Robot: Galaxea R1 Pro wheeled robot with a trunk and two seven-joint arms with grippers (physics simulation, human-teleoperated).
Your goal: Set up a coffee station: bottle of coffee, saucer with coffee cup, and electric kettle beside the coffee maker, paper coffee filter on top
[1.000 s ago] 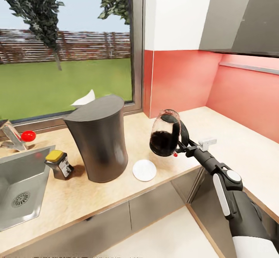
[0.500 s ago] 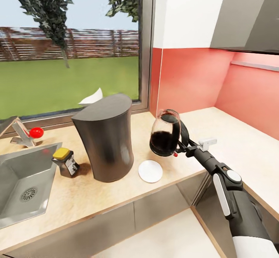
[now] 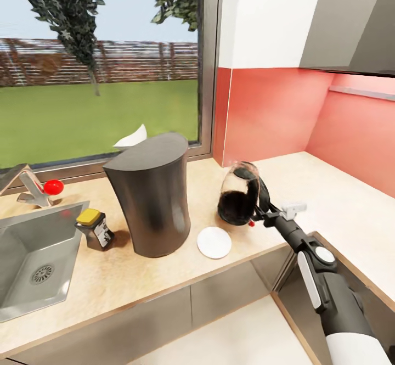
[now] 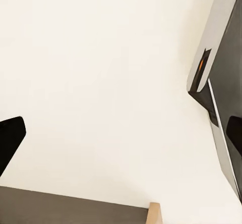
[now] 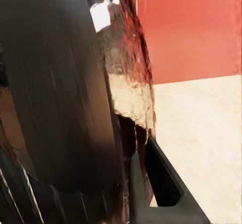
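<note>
My right gripper (image 3: 258, 211), clamped on the electric kettle (image 3: 238, 195) handle, holds it near the countertop (image 3: 340, 211) edge, saucer (image 3: 214, 242) at 7 o'clock.

Coffee maker (image 3: 151, 197) standing mid-countertop (image 3: 340, 200), before window (image 3: 104, 63). Paper filter (image 3: 131, 136) sticking up behind its top edge. Coffee bottle (image 3: 95, 229) sitting just left of it, beside sink (image 3: 33, 266). Faucet (image 3: 30, 186) lying behind sink. Saucer (image 3: 214, 242) lying just right of coffee maker, near counter's front edge. Electric kettle (image 3: 240, 195) sitting behind and right of saucer, right gripper (image 3: 258, 207) reaching in at its right side.
</note>
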